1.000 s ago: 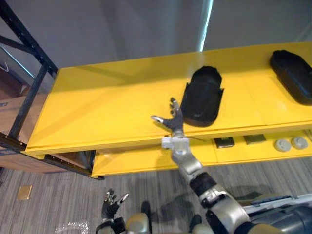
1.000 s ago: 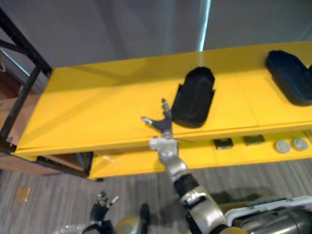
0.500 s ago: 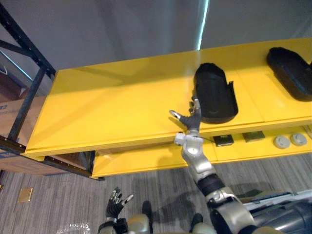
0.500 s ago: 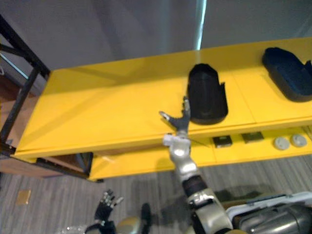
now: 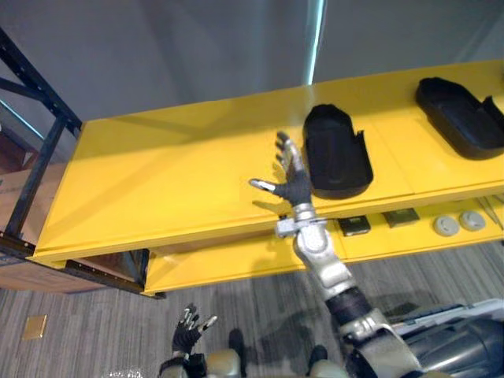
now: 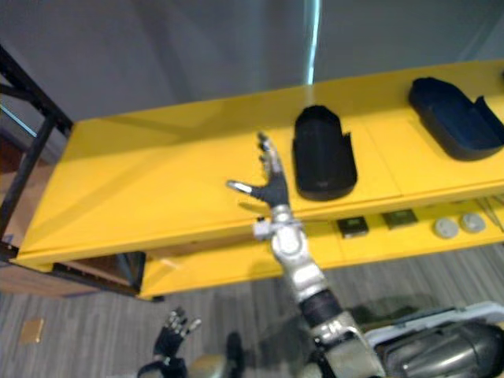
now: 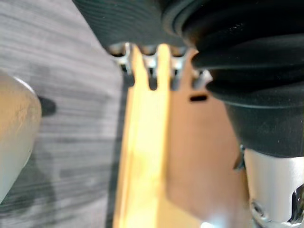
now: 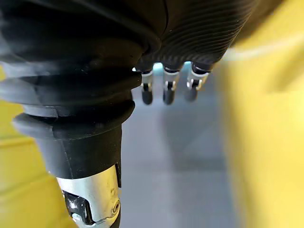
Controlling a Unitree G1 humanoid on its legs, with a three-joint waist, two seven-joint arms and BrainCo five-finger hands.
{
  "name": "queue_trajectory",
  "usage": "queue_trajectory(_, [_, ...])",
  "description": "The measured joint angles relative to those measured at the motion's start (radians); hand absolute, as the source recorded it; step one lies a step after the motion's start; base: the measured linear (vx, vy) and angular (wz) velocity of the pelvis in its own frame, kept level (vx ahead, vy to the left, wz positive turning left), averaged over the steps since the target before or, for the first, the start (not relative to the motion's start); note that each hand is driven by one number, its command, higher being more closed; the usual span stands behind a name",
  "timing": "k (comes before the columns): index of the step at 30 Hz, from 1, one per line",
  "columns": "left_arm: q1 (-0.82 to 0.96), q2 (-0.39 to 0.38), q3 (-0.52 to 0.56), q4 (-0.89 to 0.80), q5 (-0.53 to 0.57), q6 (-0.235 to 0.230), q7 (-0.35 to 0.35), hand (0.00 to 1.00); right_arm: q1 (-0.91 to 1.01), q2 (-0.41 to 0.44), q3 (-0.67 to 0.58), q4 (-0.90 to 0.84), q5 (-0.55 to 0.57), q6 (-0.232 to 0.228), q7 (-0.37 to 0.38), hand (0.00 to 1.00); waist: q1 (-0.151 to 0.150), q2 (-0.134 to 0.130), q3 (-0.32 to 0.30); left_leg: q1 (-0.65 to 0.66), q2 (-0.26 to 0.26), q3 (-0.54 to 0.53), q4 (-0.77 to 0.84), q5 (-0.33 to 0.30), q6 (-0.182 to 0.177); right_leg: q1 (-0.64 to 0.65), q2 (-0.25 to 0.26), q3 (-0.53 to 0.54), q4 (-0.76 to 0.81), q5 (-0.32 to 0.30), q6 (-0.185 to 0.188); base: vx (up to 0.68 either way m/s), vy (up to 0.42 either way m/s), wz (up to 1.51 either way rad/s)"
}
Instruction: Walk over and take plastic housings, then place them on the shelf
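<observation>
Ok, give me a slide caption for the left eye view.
Open right hand raised beside a black plastic housing on the yellow shelf; a second housing lies farther right.

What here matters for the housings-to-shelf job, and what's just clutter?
Job:
- nearer black housing, on the top yellow shelf
- second black housing, further right on it
- right hand, open, beside the nearer housing
- left hand, low, holding nothing

Lying about:
- dark square parts and grey discs on the lower shelf
- tan square on the floor
</observation>
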Motion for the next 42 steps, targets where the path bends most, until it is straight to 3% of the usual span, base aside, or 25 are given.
queue_trajectory(3, [0.004, 0.001, 0.011, 0.005, 0.0, 0.0, 0.011, 0.0, 0.136, -0.068, -0.074, -0.188, 0.008, 0.029, 0.052, 1.0, -0.027, -0.021, -0.01, 0.002, 0.002, 0.028, -0.001, -0.005, -0.002, -0.015, 0.003, 0.025, 0.002, 0.001, 0.0, 0.04, -0.002, -0.21])
queue_trajectory(6, [0.005, 0.001, 0.026, 0.01, -0.001, 0.0, 0.019, 0.0, 0.306, -0.135, -0.166, -0.276, 0.081, 0.047, 0.11, 1.0, -0.048, -0.036, -0.015, 0.001, 0.003, 0.06, 0.009, -0.022, 0.0, -0.033, 0.002, 0.057, 0.004, 0.003, 0.003, 0.02, 0.012, -0.31])
queue_trajectory(9, [0.0, 0.002, 0.038, 0.023, -0.002, -0.007, 0.023, 0.0, 0.436, -0.16, -0.17, -0.305, 0.121, 0.046, 0.167, 1.0, -0.083, -0.04, -0.012, -0.017, 0.006, 0.085, 0.038, -0.042, 0.003, -0.056, 0.001, 0.083, 0.014, 0.003, 0.004, -0.01, 0.02, -0.27])
queue_trajectory(14, [-0.018, 0.002, 0.015, 0.031, -0.002, -0.042, 0.03, 0.0, 0.504, -0.153, -0.131, -0.292, 0.155, 0.023, 0.217, 1.0, -0.091, -0.045, -0.007, -0.035, 0.004, 0.095, 0.06, -0.053, 0.007, -0.084, -0.004, 0.101, 0.031, 0.003, 0.004, -0.01, 0.009, -0.08])
queue_trajectory(18, [-0.02, 0.001, -0.017, 0.031, -0.004, -0.043, 0.033, 0.0, 0.505, -0.147, -0.123, -0.246, 0.157, 0.013, 0.22, 1.0, -0.088, -0.05, -0.002, -0.034, 0.0, 0.093, 0.06, -0.053, 0.008, -0.084, -0.007, 0.101, 0.036, 0.002, 0.004, 0.0, 0.0, 0.0])
queue_trajectory(24, [-0.025, 0.004, -0.042, 0.031, -0.004, -0.043, 0.039, 0.0, 0.449, -0.139, -0.119, -0.107, 0.155, -0.028, 0.132, 1.0, -0.079, -0.042, 0.003, -0.033, -0.004, 0.08, 0.06, -0.052, 0.01, -0.082, -0.011, 0.095, 0.042, -0.003, 0.004, 0.0, 0.003, 0.03])
queue_trajectory(28, [-0.028, 0.013, -0.057, 0.031, -0.005, -0.04, 0.038, 0.0, 0.342, -0.101, -0.132, 0.021, 0.093, -0.041, 0.024, 1.0, -0.08, -0.037, 0.006, -0.03, -0.012, 0.043, 0.061, -0.048, 0.013, -0.058, -0.023, 0.053, 0.056, -0.021, 0.011, 0.0, 0.001, 0.28])
queue_trajectory(30, [-0.024, 0.025, -0.068, 0.031, -0.014, -0.04, 0.038, 0.0, 0.257, -0.08, -0.144, 0.108, 0.068, -0.041, -0.03, 1.0, -0.067, -0.035, 0.007, -0.03, -0.014, 0.036, 0.061, -0.047, 0.013, -0.051, -0.024, 0.044, 0.057, -0.023, 0.012, 0.0, 0.006, 0.17])
queue_trajectory(36, [-0.015, 0.031, -0.068, 0.029, -0.014, -0.039, 0.026, 0.0, 0.109, -0.073, -0.225, 0.201, -0.003, -0.036, -0.07, 1.0, -0.051, -0.015, 0.018, -0.03, -0.021, 0.012, 0.06, -0.041, 0.016, -0.042, -0.031, 0.024, 0.057, -0.023, 0.012, 0.0, 0.004, 0.07])
queue_trajectory(42, [-0.007, 0.031, -0.066, 0.006, -0.014, -0.028, 0.016, 0.0, 0.007, -0.108, -0.283, 0.316, 0.0, 0.016, -0.069, 1.0, -0.044, -0.009, 0.021, -0.03, -0.025, -0.01, 0.055, -0.026, 0.015, -0.026, -0.035, -0.004, 0.058, -0.024, 0.012, -0.03, 0.0, 0.13])
